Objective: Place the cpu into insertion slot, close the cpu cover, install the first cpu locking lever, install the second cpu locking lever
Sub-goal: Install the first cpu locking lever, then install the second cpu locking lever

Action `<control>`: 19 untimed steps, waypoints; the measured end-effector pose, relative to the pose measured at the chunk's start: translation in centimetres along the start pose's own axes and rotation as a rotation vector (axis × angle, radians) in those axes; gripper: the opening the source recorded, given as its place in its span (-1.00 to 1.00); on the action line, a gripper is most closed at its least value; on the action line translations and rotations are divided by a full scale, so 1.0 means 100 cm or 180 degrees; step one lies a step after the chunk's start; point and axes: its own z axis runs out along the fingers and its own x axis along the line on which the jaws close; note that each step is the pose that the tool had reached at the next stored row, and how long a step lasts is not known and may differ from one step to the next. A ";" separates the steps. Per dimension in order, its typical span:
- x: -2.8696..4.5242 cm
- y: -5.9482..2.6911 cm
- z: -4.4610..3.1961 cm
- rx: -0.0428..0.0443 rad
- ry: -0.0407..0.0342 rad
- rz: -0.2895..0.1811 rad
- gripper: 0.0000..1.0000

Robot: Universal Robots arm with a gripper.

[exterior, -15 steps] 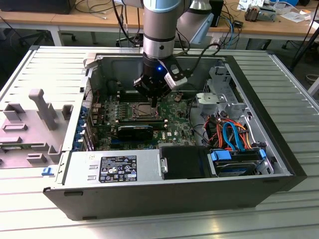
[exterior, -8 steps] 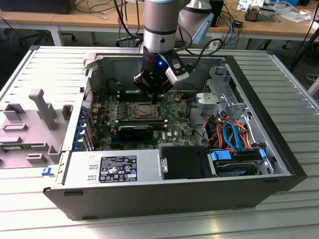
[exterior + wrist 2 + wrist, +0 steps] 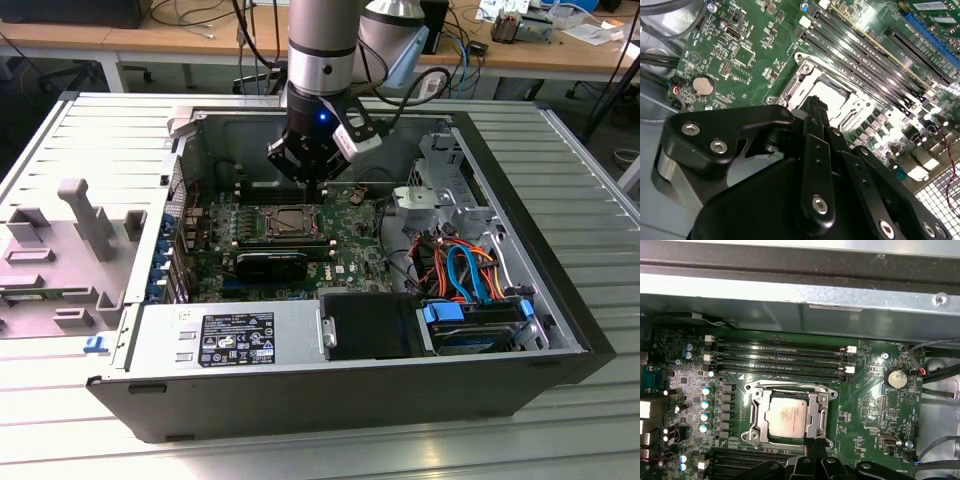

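- The cpu [image 3: 786, 419], a flat square chip with a dull silver-grey metal top, sits in the insertion slot [image 3: 788, 416], a square socket on the green circuit board [image 3: 867, 405].
- The cpu cover [image 3: 817, 412], a thin silvery frame plate with a square window, lies flat around the chip, and thin metal levers run along the socket's edges.
- In the exterior view the socket [image 3: 290, 222] lies inside an open black computer case [image 3: 330, 395] resting on a ribbed aluminium bench [image 3: 90, 130].
- The end effector [image 3: 814, 107], black matte with bolted linkages, hangs just above the socket's edge; its narrow fingers are pressed together with nothing between them.
- Long black memory slots [image 3: 780, 359] run beside the socket, and a round coin battery [image 3: 896, 378] sits nearby.
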 end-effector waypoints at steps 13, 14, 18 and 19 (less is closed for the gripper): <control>0.0006 -0.0097 0.0008 -0.0001 0.0000 0.0004 -0.79; 0.0008 -0.0119 0.0011 -0.0001 0.0001 0.0027 -0.79; 0.0006 -0.0207 0.0030 -0.0002 0.0004 0.0082 -0.79; 0.0004 -0.0236 0.0038 -0.0002 0.0004 0.0086 -0.79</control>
